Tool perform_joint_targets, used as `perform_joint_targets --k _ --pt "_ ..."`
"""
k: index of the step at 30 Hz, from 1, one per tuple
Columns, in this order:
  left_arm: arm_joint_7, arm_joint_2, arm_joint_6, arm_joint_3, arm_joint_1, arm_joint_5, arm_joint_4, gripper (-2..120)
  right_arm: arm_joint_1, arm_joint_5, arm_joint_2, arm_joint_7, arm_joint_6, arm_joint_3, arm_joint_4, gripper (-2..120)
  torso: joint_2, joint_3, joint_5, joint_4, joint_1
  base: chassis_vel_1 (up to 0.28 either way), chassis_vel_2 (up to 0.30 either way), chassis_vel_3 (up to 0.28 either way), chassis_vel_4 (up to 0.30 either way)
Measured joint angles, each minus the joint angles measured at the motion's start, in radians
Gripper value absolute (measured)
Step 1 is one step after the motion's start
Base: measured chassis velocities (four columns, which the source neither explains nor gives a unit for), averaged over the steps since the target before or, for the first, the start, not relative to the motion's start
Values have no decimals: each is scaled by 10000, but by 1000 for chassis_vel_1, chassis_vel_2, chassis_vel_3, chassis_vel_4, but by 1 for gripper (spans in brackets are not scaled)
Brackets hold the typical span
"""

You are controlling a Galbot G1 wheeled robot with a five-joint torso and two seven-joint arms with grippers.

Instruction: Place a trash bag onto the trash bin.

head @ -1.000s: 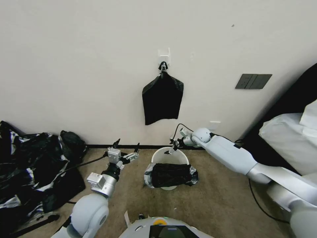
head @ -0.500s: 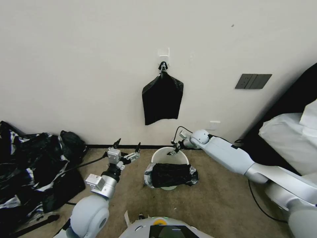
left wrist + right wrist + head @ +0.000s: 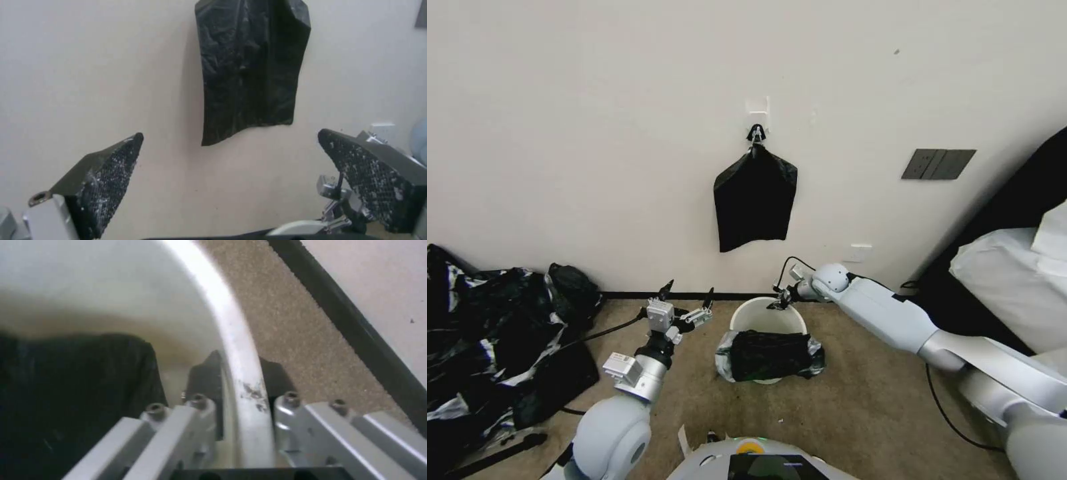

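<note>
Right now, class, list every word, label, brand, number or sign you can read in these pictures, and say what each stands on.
None can be read.
The trash bin, the trash bag draped on it and the hanging black bundle bear no print.
The dark wall plate shows no readable marking.
The dark panel on the robot's body is too small to read.
</note>
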State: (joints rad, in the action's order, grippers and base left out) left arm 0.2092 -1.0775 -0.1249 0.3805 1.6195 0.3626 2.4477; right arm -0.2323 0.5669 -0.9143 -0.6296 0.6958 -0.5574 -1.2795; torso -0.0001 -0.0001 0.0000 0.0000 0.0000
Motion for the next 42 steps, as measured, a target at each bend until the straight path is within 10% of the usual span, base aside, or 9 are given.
perform_joint_targets --k 12,22,29,42 --pt "24 -131 35 -124 13 -89 0 100 -839 2895 1020 2243 102 957 -1056 3 1 1 1 0 0 0 0 0 0" --pt "48 -319 207 -440 -56 -346 -220 100 -4757 8542 2071 8151 -254 4556 -4240 3 1 0 1 0 0 0 0 0 0" --pt "312 -455 281 -325 -61 -378 -416 100 -6662 9199 1604 11630 -1726 5869 -5713 3 1 0 0 3 0 0 0 0 0" --pt "947 -529 260 459 -203 -70 -678 100 -8595 8332 635 13613 -2350 6490 -6630 3 1 0 -1 -1 0 0 0 0 0"
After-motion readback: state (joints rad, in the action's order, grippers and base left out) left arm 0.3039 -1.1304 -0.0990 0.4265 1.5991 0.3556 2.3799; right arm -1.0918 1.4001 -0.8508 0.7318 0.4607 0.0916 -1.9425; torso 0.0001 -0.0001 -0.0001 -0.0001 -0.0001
